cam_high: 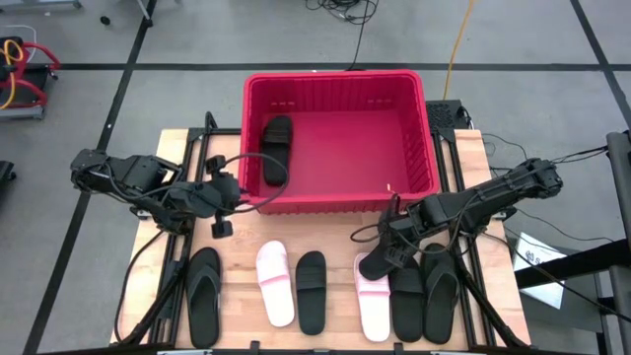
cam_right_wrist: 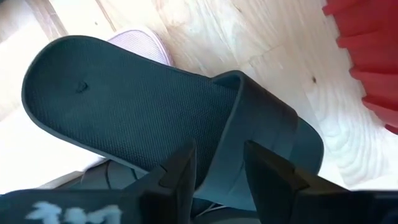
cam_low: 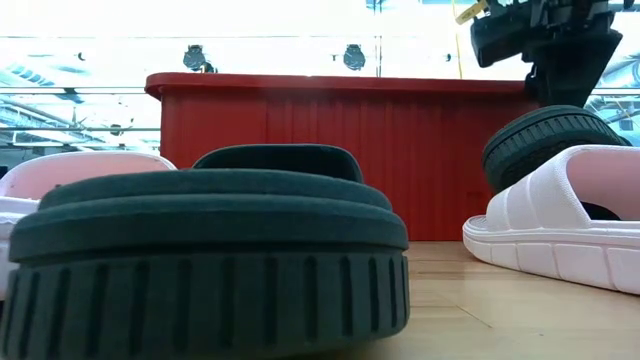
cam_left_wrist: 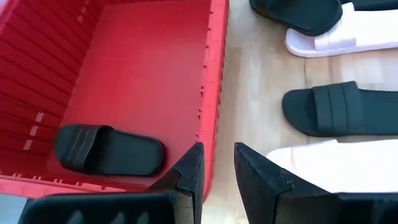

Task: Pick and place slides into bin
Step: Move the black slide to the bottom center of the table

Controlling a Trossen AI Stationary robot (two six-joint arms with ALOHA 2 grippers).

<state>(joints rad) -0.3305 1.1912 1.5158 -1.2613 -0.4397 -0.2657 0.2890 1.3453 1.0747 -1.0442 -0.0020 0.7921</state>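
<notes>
Plywood tabletop [cam_high: 335, 247] on a grey workshop floor carries the scene, with cables trailing beyond it. Over its near right part, the right gripper [cam_high: 383, 258] is part open at the band of a black slide [cam_right_wrist: 168, 118], its fingers [cam_right_wrist: 177, 171] either side of the strap, the slide tilted with its heel raised off the wood. Just beneath that slide lies a pink slide [cam_high: 372, 299], and just right of the gripper another black slide and a black flip-flop lie side by side. Directly ahead of the gripper stands the red bin [cam_high: 339, 138], its near wall close to the raised slide. Inside the bin, against its left wall, one black slide [cam_high: 276, 148] lies flat. The left gripper [cam_high: 219, 202] hangs just beside the bin's near left corner with its fingers [cam_left_wrist: 189, 171] slightly apart and nothing between them. On the table below it a black flip-flop [cam_high: 203, 294] lies farthest left, then a second pink slide [cam_high: 275, 281] and another black slide [cam_high: 312, 290] in a row toward the middle.
</notes>
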